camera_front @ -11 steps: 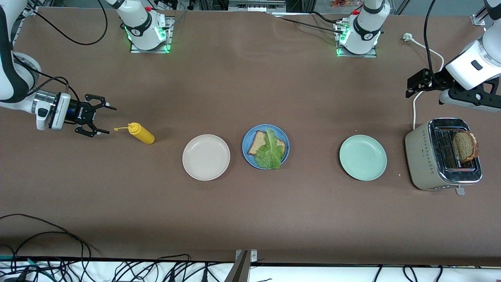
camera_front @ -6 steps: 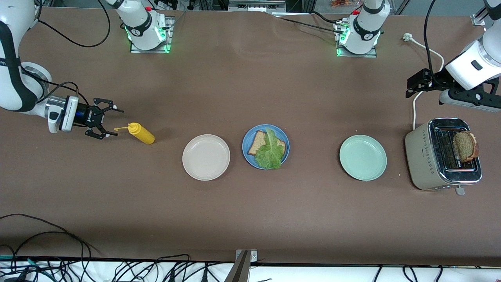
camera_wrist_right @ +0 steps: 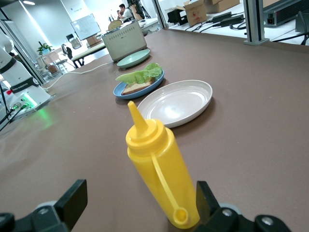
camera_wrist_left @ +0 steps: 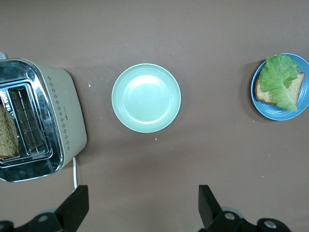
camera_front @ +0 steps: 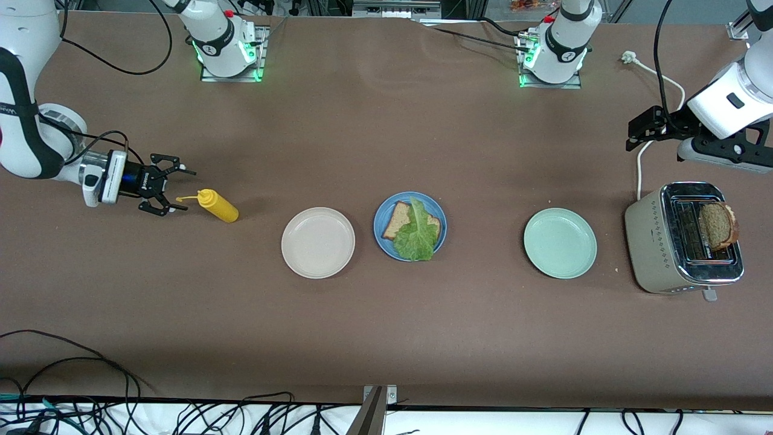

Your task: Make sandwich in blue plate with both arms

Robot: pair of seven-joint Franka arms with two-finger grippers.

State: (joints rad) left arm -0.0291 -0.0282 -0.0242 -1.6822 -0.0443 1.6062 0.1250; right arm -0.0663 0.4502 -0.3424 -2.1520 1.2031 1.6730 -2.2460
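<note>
We count three plates on the desk (camera_front: 386,338), set in one row. The cream-white plate (camera_front: 318,243) lies toward the right arm's end, the blue plate (camera_front: 410,226) is in the middle, and the mint-green plate (camera_front: 560,243) lies toward the left arm's end. The cream-white plate and the blue plate are just beside each other, not touching; the mint-green plate is well apart from the blue one.

On the blue plate we see one bread slice (camera_front: 403,221) lying flat, and one lettuce leaf (camera_front: 416,234) lying on top of it. So the sandwich has only one slice and the leaf at this moment. A second bread slice (camera_front: 718,225) stands in one slot of the toaster (camera_front: 682,238), which is at the left arm's end of the desk.

We see one yellow squeeze bottle (camera_front: 216,205). It stands upright near the right arm's end, and its nozzle points up.

There are two arms. The right claw is low over the desk, just at the bottle, and its fingers are spread wide with nothing between them. In the right wrist view the bottle (camera_wrist_right: 161,172) is between the two fingers but not gripped. The left claw (camera_front: 641,130) hangs in the air near the toaster; its fingers are also spread apart and it carries nothing.
</note>
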